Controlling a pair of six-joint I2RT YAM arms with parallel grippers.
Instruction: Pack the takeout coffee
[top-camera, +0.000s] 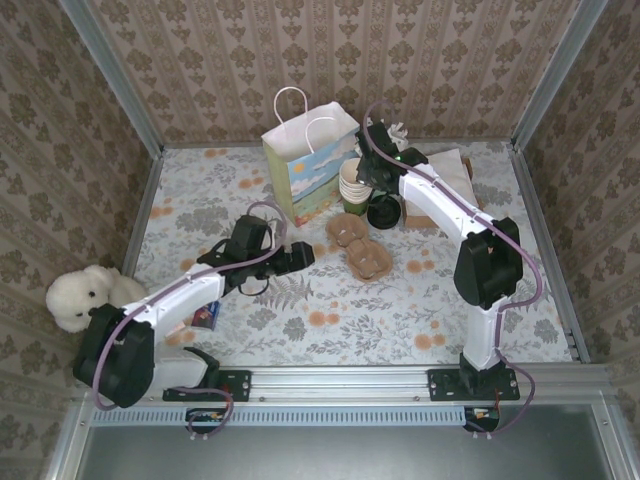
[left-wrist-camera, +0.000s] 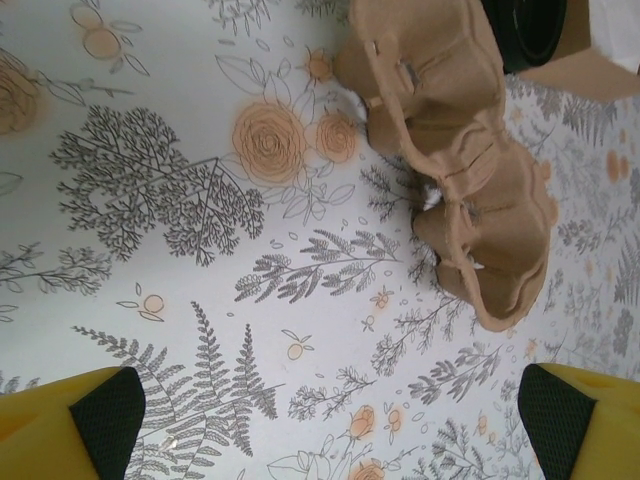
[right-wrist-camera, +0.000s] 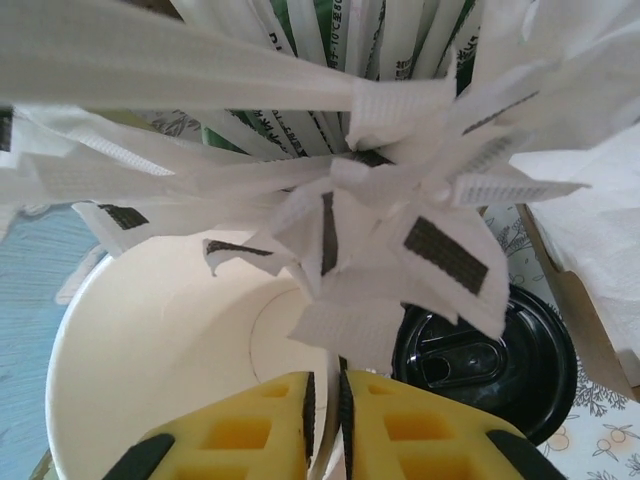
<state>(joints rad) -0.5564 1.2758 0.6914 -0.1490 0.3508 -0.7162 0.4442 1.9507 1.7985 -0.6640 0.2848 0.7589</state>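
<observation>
I see my left hand (left-wrist-camera: 320, 425) spread open just beside the carrier tray (left-wrist-camera: 460, 170), my right hand (right-wrist-camera: 328, 420) pinching the cream cup (right-wrist-camera: 150, 340) by its rim beyond that tray, and the print on the white sticks (right-wrist-camera: 400, 240) is too small to read.

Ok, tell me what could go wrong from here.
1. The right gripper seems to pinch the thin wall of the cup; it may crumple or slip.
2. White packets hang over the cup's mouth, so lifting could drag them out.
3. The black lid lies close beside the cup and might get knocked.
</observation>
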